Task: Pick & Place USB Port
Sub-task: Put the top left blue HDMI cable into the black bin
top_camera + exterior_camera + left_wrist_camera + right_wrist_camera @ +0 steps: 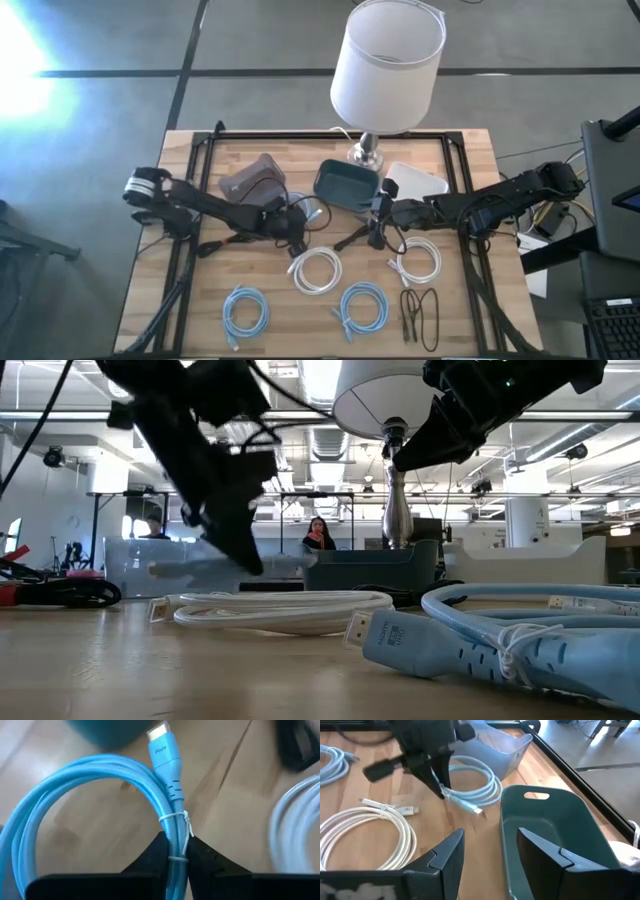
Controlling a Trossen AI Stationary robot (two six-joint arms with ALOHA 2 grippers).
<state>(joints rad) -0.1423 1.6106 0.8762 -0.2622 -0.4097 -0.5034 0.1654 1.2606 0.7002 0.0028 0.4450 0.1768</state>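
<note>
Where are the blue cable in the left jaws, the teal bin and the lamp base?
blue cable (172, 827), left wrist view, on the tied bundle above the jaws.
teal bin (600, 827), right wrist view, on its far rim.
lamp base (367, 152), high view, on the metal foot.

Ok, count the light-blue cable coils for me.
3. One light-blue cable is pinched in the left gripper beside the teal bin; the other two lie near the table's front edge. None seems hidden.
</note>
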